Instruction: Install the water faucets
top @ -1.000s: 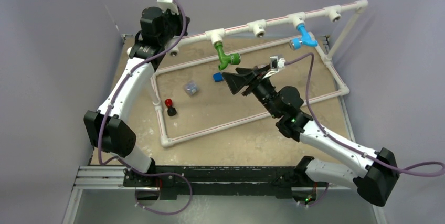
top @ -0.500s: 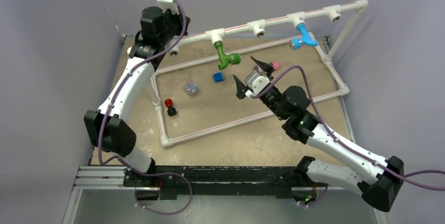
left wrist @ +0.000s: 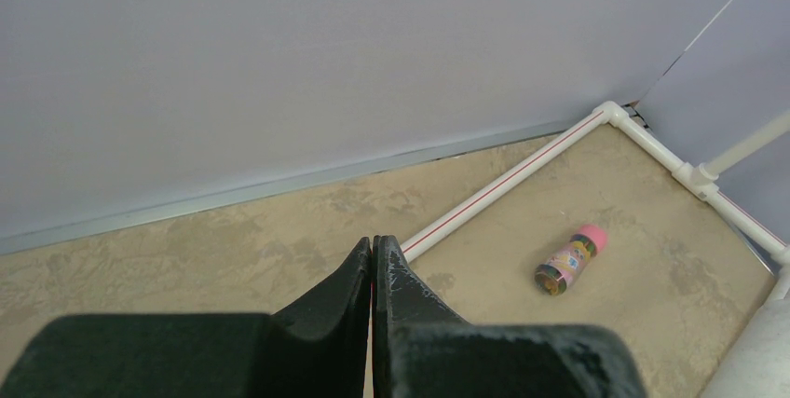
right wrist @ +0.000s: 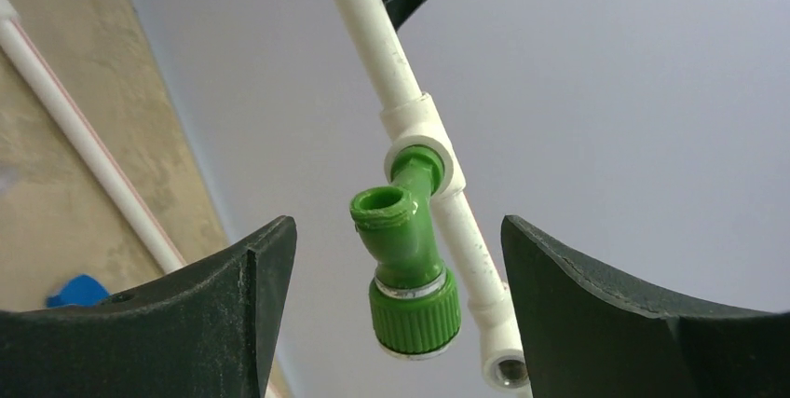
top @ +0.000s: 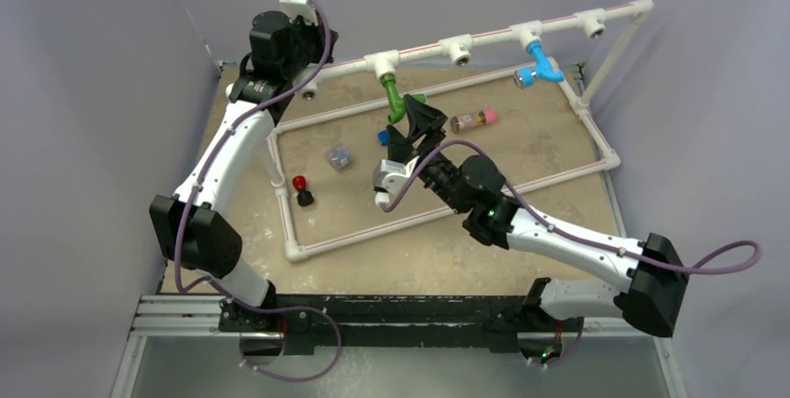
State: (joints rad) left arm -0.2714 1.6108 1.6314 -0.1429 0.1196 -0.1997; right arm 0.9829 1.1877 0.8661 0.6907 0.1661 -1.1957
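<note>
The green faucet (right wrist: 407, 267) is seen hanging from a T-fitting (right wrist: 419, 128) on the raised pipe (right wrist: 371, 25), framed between the wide-open jaws of the right gripper (right wrist: 396, 223) — nothing is held (the left gripper (left wrist: 373, 247) is closed, empty). Seating it is judged in hand: the body must be clamped squarely, then turned

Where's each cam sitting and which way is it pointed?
Top external: above, behind the bases, looking down on the table; left arm, right arm show.
Left wrist: high at far left, looking down past shut left gripper at pink-capped cylinder.
Right wrist: facing back wall through open right gripper, green faucet centred.
Shared: top and right wrist both see green faucet.
</note>
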